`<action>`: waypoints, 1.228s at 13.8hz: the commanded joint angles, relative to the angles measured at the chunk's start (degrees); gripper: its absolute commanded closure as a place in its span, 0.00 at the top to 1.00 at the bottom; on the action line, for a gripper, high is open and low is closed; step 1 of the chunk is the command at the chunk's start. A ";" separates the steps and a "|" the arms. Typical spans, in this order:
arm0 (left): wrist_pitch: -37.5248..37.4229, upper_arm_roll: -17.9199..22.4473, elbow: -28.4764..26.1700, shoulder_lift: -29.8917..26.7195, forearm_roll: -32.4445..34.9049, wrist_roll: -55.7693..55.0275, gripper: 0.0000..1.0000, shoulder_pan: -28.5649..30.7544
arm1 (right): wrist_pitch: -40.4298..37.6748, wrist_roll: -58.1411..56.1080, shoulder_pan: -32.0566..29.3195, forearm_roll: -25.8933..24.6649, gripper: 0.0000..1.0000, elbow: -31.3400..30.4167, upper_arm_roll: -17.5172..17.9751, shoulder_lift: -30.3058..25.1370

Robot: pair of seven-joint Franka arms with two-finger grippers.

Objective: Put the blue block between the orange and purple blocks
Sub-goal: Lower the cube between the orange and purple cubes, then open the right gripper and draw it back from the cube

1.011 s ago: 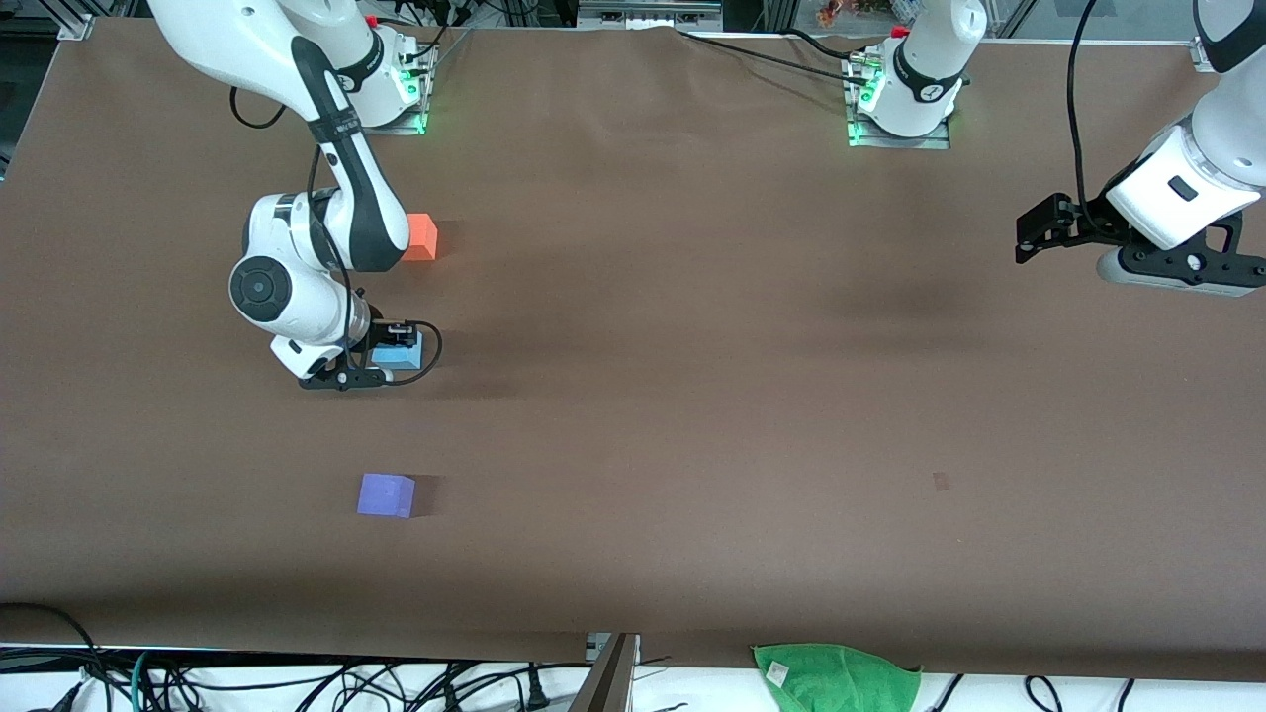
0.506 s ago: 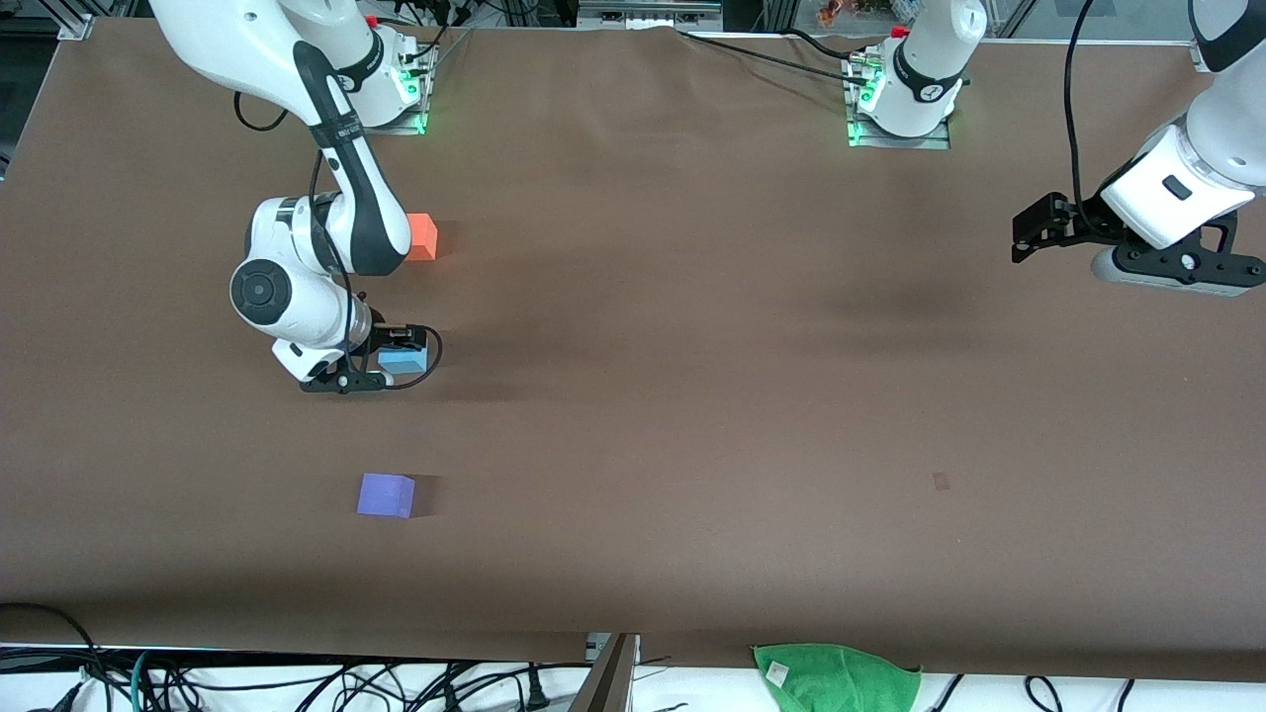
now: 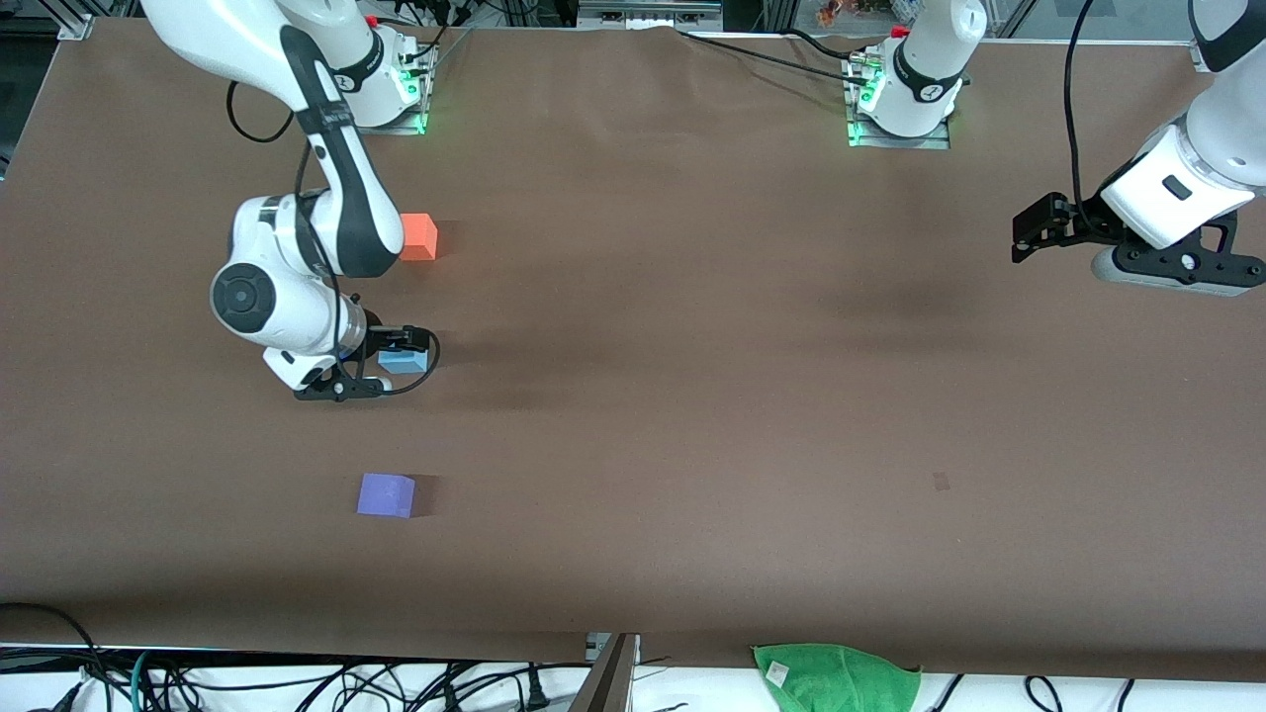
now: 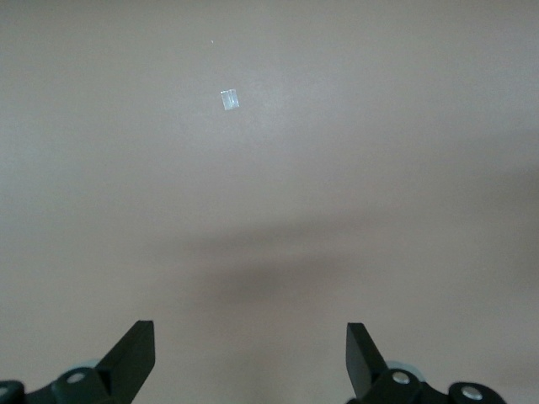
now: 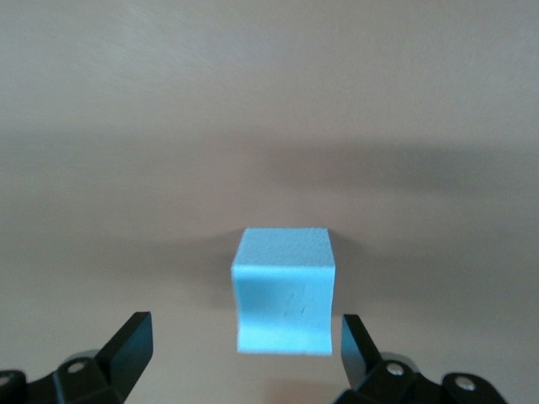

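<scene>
The blue block (image 3: pixel 404 360) sits on the brown surface (image 3: pixel 692 396) toward the right arm's end, roughly in line between the orange block (image 3: pixel 419 236) and the purple block (image 3: pixel 386 494). The orange block lies farther from the front camera, partly covered by the right arm, and the purple block lies nearer to that camera; both stand well apart from the blue one.

The right tool (image 3: pixel 391 358) is low over the blue block. In the right wrist view its two black fingers (image 5: pixel 133 345) are spread apart, one on each side of the blue block (image 5: pixel 285 290), with a clear gap between each finger and the block's faces. The block rests flat on the surface with its shadow just beside it, and nothing grips it.

The left arm waits toward its own end of the surface, with the left tool (image 3: pixel 1034 229) hanging in the air above bare brown covering. The left wrist view shows its fingers (image 4: pixel 135 358) standing wide apart with nothing between them, and a small pale mark (image 4: pixel 229 99) on the surface below.

A green cloth (image 3: pixel 836 675) lies at the surface's edge nearest the front camera.
</scene>
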 commanded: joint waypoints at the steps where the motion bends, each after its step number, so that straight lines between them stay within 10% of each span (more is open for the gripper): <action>1: -0.70 0.17 0.18 -0.33 0.20 1.07 1.00 -0.36 | -10.19 -1.75 -0.07 -0.96 0.99 7.55 -2.65 -3.82; 7: -0.70 0.17 0.27 -0.33 0.11 1.16 1.00 -0.28 | -34.56 -3.16 -1.65 -3.08 0.99 25.95 -4.33 -6.97; 13: -0.70 0.17 0.27 -0.33 0.20 1.07 1.00 -0.45 | -30.74 -4.38 -1.65 -9.48 0.99 10.07 -5.21 -22.71; 17: -0.70 -0.10 0.27 -0.33 0.11 1.16 1.00 -0.28 | -30.37 -6.76 -1.65 -10.73 0.99 12.77 -4.95 -22.38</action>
